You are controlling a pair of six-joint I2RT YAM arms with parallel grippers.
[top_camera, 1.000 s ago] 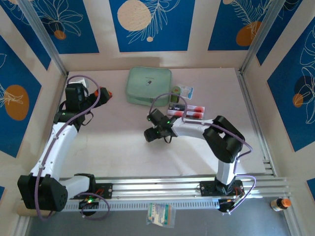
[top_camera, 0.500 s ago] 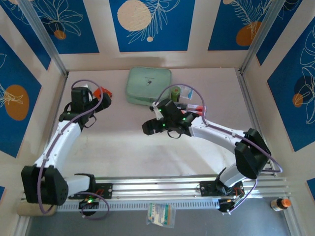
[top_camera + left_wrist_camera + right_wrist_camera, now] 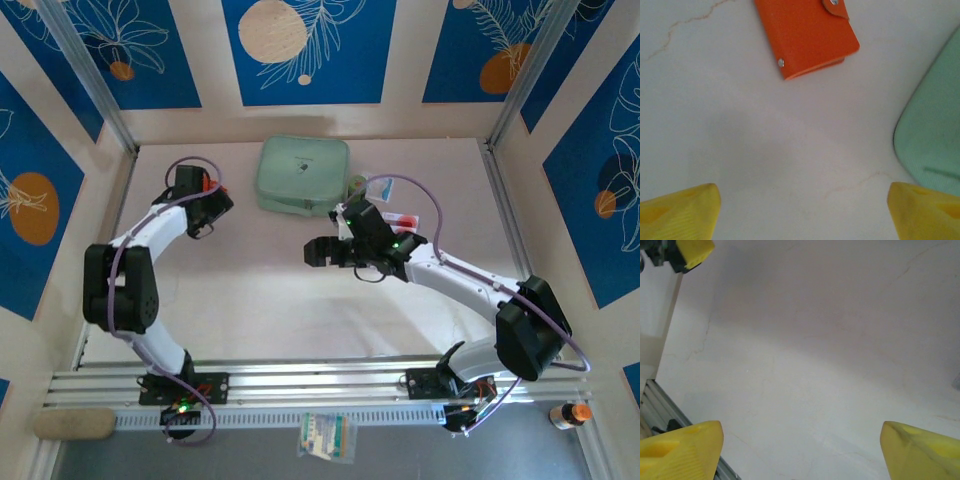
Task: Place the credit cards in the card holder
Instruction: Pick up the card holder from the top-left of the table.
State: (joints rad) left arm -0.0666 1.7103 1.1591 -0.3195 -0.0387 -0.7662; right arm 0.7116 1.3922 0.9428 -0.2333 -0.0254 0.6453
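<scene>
Card holder (image 3: 805, 35) cut off at top edge; left fingers (image 3: 677, 212) and right fingers (image 3: 680, 450) wide, empty

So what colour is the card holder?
The card holder is orange-red with a silver stud; clearest in the left wrist view.

Top view: my left gripper (image 3: 208, 203) covers most of the holder (image 3: 206, 184); orange slivers show beside it. Left wrist view: the top edge cuts the holder, the right edge cuts the mint case (image 3: 935, 145), and the bottom edge cuts both left fingers (image 3: 680, 210). Top view: my right arm (image 3: 450, 275) hides part of the cards (image 3: 400, 217); their count and markings are too small to tell. Right wrist view: the bottom edge cuts my right fingers (image 3: 680, 450).
</scene>
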